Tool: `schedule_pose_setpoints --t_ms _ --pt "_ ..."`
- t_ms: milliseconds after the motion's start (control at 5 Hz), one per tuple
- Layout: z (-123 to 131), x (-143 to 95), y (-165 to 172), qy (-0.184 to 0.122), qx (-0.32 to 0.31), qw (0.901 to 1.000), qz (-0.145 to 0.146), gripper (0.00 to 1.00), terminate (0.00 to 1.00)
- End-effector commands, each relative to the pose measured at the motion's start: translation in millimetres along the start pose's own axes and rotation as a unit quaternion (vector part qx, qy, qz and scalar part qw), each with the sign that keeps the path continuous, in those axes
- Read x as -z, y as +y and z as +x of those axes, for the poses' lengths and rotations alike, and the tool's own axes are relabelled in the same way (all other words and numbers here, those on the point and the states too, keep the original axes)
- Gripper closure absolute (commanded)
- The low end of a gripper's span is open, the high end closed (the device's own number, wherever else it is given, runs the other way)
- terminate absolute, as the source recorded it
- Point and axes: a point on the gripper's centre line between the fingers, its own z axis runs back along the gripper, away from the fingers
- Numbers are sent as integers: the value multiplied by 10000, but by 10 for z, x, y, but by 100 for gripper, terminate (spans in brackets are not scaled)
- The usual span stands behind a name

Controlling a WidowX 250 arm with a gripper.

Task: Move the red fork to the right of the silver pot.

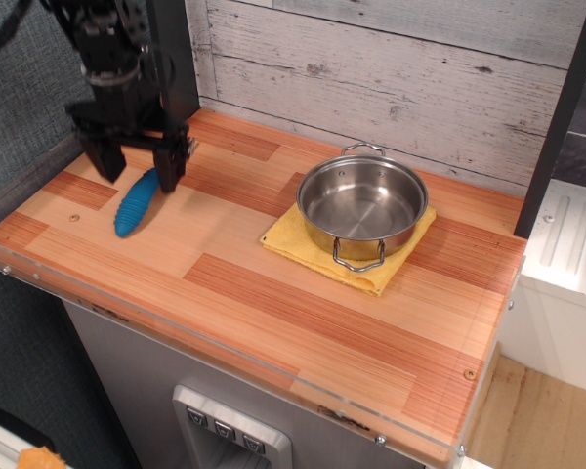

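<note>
Red fork [137, 203] is actually bright blue, ribbed, tapered, rounded tip. Lies flat on the table [273, 293], well to the left of the silver pot [362, 206], near the table's left end. Long axis runs diagonal, upper end pointing back toward the wall, lower end toward the front edge.

Silver pot sits upright on a yellow cloth [303, 244], shallow, shiny, inside looks bare. One wire loop handle faces the front, the other faces the back wall. Cloth pokes out from under the pot on the front, left and right sides, one corner folded at the front.

Pincer [137, 166] hangs far left of the pot, right over the fork's upper end. Jaws spread apart, released, gripping nothing. One dark finger [105, 161] stands on the fork's left side, the other on its right side next to the fork's top end; whether the tips touch the table or the fork, cannot tell. Black arm body rises above it, toward the top left corner.

Table is striped wood with a clear strip along the front edge. Weathered white plank wall [391, 68] stands behind the pot.
</note>
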Motion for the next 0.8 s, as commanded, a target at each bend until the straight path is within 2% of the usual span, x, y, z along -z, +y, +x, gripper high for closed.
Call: schedule_pose_setpoints --t_ms 0,200,400,600 --pt "95 47 87 -149 61 9999 -4 0 0" --pt "79 97 87 -63 34 10000 -15 0 0" --pt "62 90 94 49 -24 10000 -28 100 0" --pt "46 64 107 56 -71 10000 -24 100 0"
